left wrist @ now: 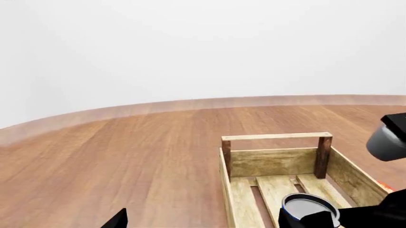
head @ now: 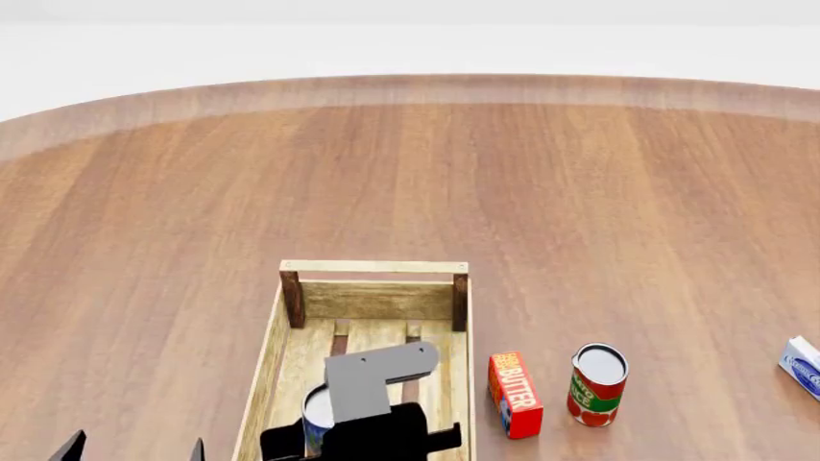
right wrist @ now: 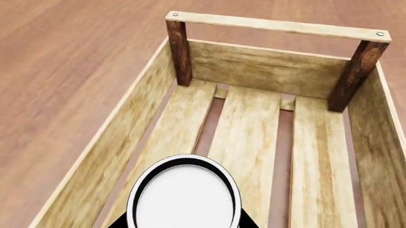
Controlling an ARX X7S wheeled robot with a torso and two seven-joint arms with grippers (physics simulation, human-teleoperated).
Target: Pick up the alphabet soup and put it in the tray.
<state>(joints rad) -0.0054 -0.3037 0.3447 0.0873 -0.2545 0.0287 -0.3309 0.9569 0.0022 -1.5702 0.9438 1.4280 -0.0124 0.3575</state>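
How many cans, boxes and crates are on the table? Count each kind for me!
Cans: 2, the alphabet soup in the tray and a red-and-green can
Boxes: 2, a butter box and a blue-and-white box
Crates: 1, the tray
Total: 5

Flat, even, bright simulator light is falling everywhere, casting almost no shadows on the brown wood-grain tabletop (head: 539,192). Renders are staying sharp, without glare; only the pale slatted wooden crate (right wrist: 254,71) is showing mild wide-angle stretching.

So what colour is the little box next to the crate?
Red-orange with white lettering on the box; clearest in the head view.
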